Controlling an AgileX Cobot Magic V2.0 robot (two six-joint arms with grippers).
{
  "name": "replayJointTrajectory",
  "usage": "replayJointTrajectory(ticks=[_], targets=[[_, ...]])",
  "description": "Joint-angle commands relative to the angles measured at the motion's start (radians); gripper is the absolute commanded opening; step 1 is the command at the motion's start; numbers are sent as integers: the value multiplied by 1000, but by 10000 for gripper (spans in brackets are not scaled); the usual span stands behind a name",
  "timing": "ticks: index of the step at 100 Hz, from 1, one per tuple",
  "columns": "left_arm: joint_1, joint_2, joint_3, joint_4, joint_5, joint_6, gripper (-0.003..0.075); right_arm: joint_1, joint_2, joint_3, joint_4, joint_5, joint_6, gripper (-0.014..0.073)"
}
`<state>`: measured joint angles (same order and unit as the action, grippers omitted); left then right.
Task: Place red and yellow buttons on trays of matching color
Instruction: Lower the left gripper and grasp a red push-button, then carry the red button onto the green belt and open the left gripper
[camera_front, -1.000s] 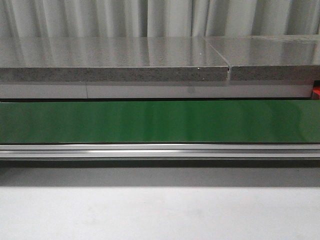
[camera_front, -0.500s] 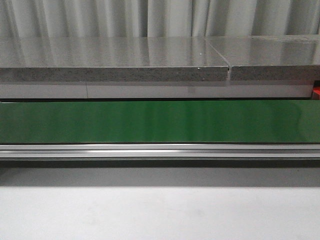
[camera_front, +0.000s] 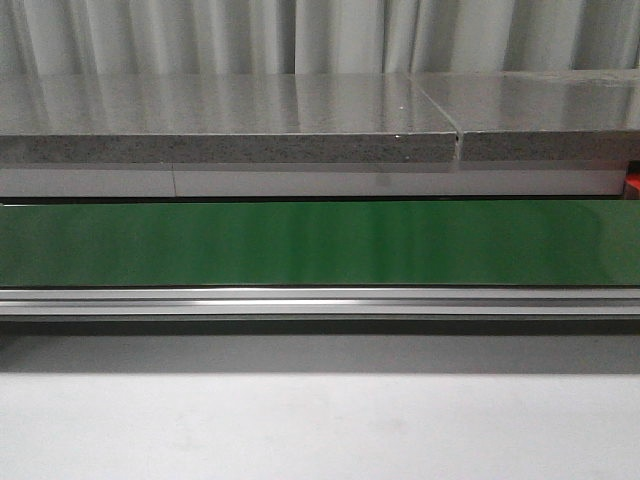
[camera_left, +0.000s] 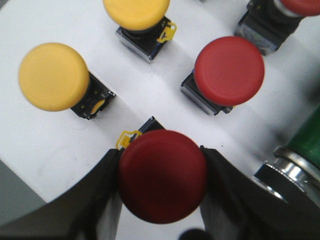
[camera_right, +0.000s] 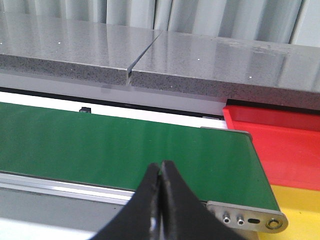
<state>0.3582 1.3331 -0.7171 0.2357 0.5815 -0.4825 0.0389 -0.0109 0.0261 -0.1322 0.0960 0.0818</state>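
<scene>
In the left wrist view my left gripper (camera_left: 162, 176) is shut on a red button (camera_left: 162, 175), its black fingers (camera_left: 97, 192) pressed on both sides of the round cap. Another red button (camera_left: 229, 70) and two yellow buttons (camera_left: 54, 76), (camera_left: 136, 11) stand beyond it on a white surface (camera_left: 35, 145). A third red button (camera_left: 302, 5) shows at the frame edge. In the right wrist view my right gripper (camera_right: 161, 167) is shut and empty in front of the green conveyor belt (camera_right: 100, 145). A red tray (camera_right: 285, 140) and a yellow tray (camera_right: 302, 210) lie past the belt's end.
The front view shows the green belt (camera_front: 320, 243), its aluminium rail (camera_front: 320, 300), a grey stone counter (camera_front: 230, 120) behind and a white table surface (camera_front: 320, 430) in front. A metal roller end (camera_left: 295, 165) of the belt is near the held button.
</scene>
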Motion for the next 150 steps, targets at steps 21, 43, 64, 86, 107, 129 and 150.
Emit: replayJointTrajectory(ticks=[21,43,64,86,107,129,150], targets=[[-21,-237,-88,-72,76,95,95,0,-15,-10,-13,-80,-2,-68],[-132,-246,-236,-131,157,198,95,0,-15,-10,-13,-80,-2,-68],[-249,-192,-337,-131,172,211,95,0,-15,-10,-13,-80,-2,-68],[-331,-57,-409,-131,201,235,95,0,-15,-10,-13,-80,-2,-68],[-353,65,-446,-132,194,236,95,0,-15,-10,-13,-80,-2,-68],[-353,144,-453,-132,188,236,96,0,-15,-10,-13,-80,-2,-68],[-353,179,-453,-134,172,236,106,0,-15,-10,-13,-80,-2,-68]])
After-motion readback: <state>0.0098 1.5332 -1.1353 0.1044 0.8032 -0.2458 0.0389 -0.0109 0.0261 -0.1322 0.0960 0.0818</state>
